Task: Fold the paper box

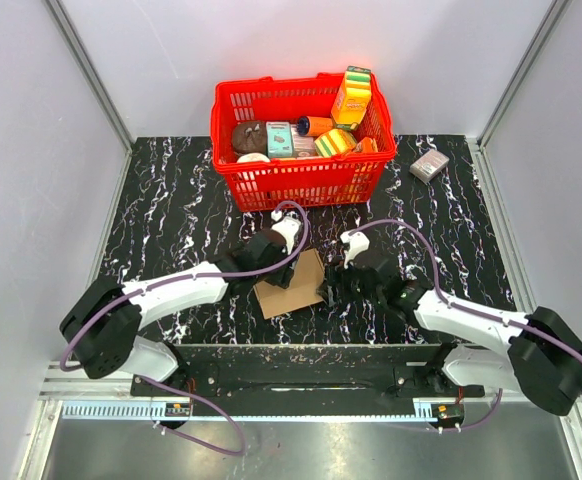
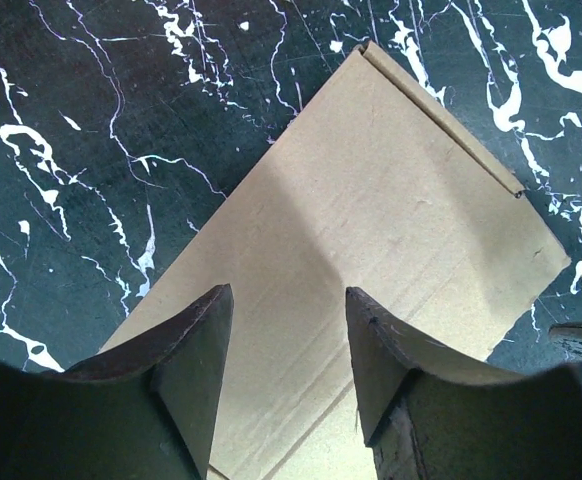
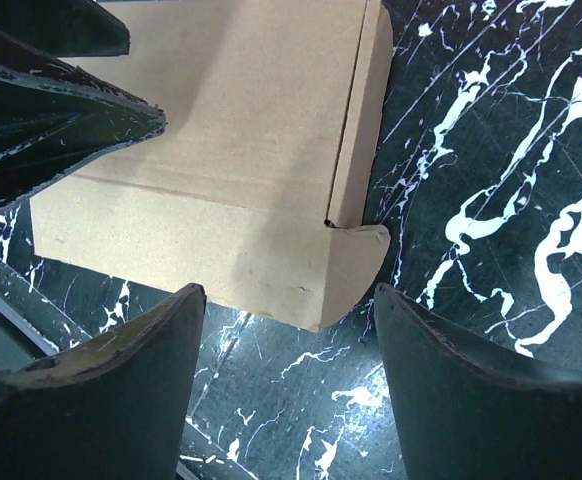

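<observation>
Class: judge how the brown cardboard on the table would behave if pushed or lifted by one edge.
Lying flat on the smooth table, the cardboard would probably slide, not tip. Thin and creased, it likely hinges at its flap when lifted.

No legible text: paper box [image 1: 293, 287] unprinted, print on packages [image 1: 351, 96] in basket [image 1: 291, 186] too small.

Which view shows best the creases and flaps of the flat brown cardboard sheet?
The right wrist view: the flat brown cardboard sheet fills it, with crease lines, a narrow side strip and a rounded corner flap. The left wrist view shows a plain panel and an edge strip; the top external view shows it small, partly covered.
</observation>
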Robot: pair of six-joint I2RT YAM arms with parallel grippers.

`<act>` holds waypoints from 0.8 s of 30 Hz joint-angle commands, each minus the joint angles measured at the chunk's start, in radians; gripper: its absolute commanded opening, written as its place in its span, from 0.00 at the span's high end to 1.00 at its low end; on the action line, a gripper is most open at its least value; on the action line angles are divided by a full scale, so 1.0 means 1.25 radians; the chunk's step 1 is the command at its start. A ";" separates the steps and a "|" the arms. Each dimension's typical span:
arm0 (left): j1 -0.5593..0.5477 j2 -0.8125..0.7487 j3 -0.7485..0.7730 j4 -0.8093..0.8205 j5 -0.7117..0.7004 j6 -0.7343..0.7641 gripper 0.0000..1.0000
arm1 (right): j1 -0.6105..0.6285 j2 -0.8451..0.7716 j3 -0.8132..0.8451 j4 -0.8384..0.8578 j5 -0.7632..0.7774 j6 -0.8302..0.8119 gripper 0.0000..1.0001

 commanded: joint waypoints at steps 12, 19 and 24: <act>0.010 0.026 -0.010 0.056 0.020 -0.012 0.49 | -0.040 0.072 -0.020 0.101 -0.093 0.016 0.28; 0.009 0.027 -0.016 0.061 0.024 -0.014 0.50 | -0.043 0.086 -0.029 0.133 -0.132 0.031 0.30; 0.011 0.028 -0.016 0.061 0.026 -0.014 0.50 | -0.046 0.095 -0.034 0.147 -0.160 0.053 0.32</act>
